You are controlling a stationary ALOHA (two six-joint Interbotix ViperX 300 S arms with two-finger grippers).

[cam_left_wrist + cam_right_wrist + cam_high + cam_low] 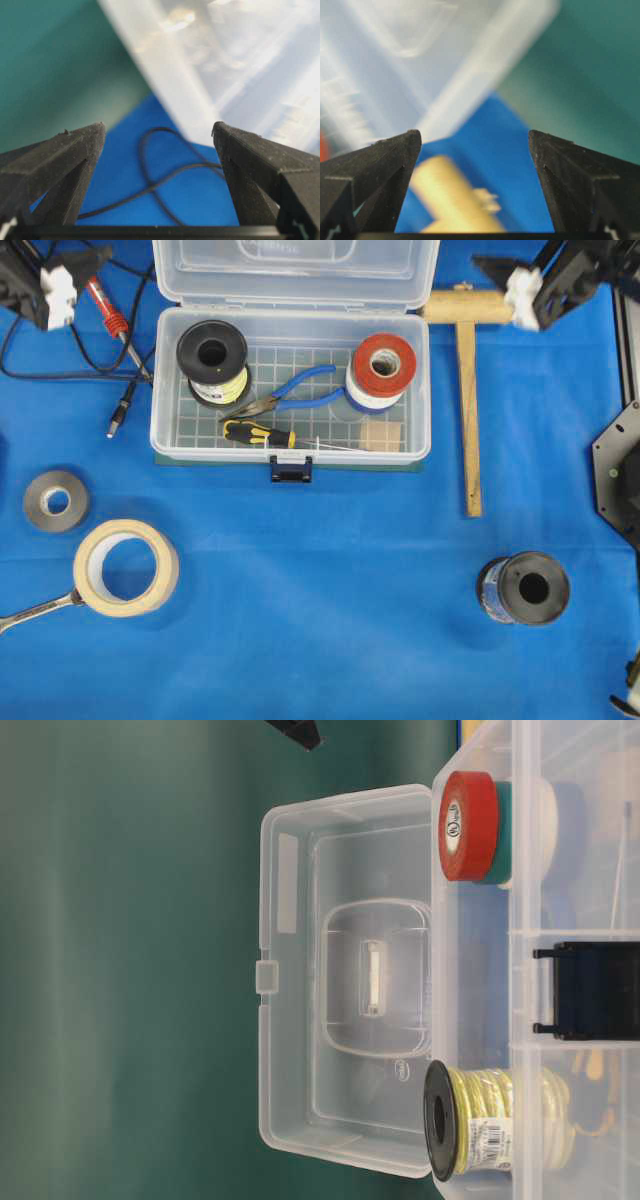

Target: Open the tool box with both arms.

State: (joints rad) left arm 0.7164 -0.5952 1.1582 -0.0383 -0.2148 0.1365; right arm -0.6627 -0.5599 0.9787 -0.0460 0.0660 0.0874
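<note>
The tool box [290,445] is sitting at 12 o'clock on the blue cloth [330,620], lid standing open w/ partly legible writing. The left gripper [157,132] and right gripper [475,135] are both hanging w/ jaws wide, holding nothing, flanking the lid at 11 and 1 o'clock.

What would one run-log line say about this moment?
tool box: lid open, upright | left tool: open, empty, beside lid | right tool: open, empty, above wooden mallet
</note>
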